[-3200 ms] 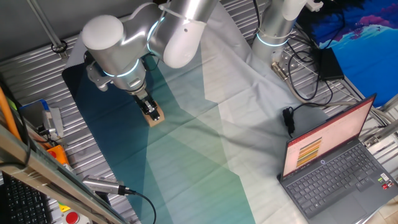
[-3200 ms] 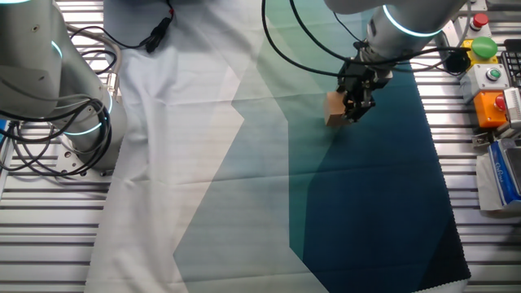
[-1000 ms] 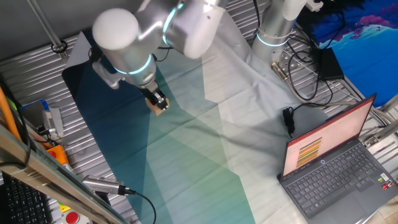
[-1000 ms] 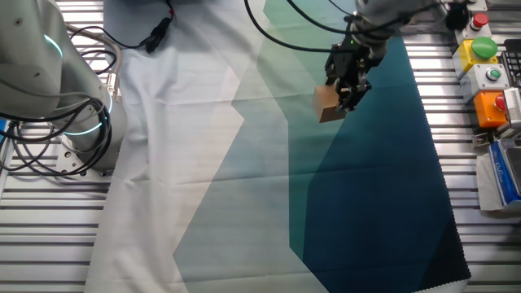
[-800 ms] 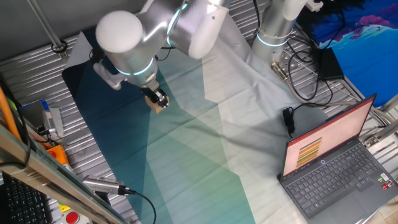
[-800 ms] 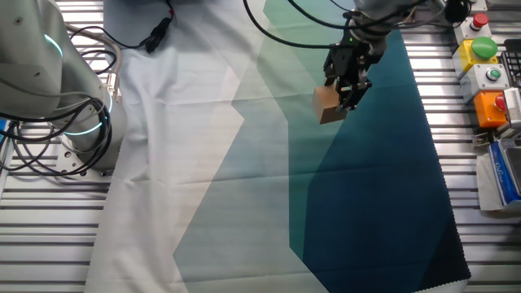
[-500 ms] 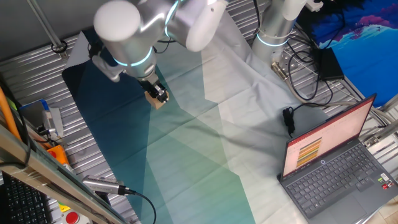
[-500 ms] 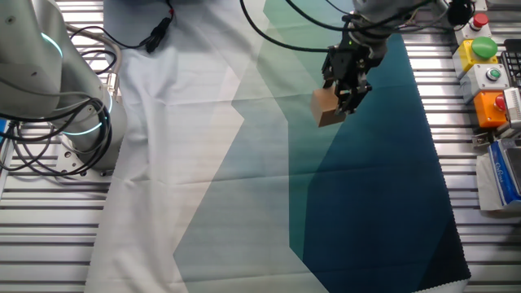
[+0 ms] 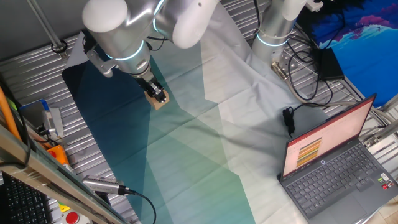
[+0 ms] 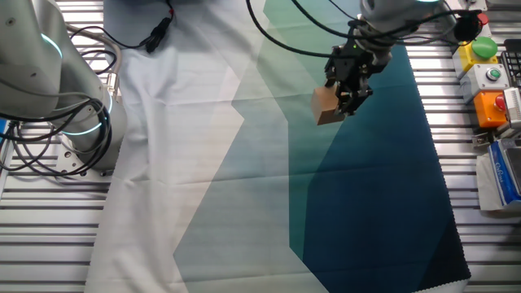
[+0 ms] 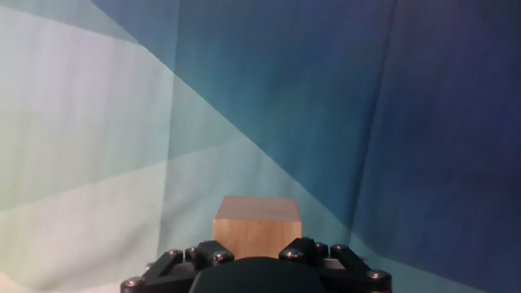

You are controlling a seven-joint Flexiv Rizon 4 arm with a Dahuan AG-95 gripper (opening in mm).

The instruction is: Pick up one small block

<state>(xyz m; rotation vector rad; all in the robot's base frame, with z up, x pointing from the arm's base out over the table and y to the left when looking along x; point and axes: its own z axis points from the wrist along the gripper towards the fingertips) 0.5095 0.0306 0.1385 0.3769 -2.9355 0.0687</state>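
The small block (image 9: 158, 100) is a plain light-tan wooden cube. My gripper (image 9: 156, 95) is shut on it and holds it above the teal and white cloth (image 9: 186, 143). In the other fixed view the small block (image 10: 324, 106) hangs at the left of my gripper (image 10: 342, 100), clear of the cloth. In the hand view the small block (image 11: 258, 227) sits between the black fingers (image 11: 313, 248) at the bottom edge, with the cloth far below it.
An open laptop (image 9: 336, 168) stands at the right. A second robot base (image 10: 49, 73) with cables stands at the left of the other fixed view. Coloured button boxes (image 10: 488, 73) line the table's right edge. A handheld tool (image 9: 102, 185) lies by the cloth's near corner.
My gripper has lifted the held small block higher above the cloth since 3.2 s ago. Over the last second the arm swung slightly while the block stayed held at about the same height.
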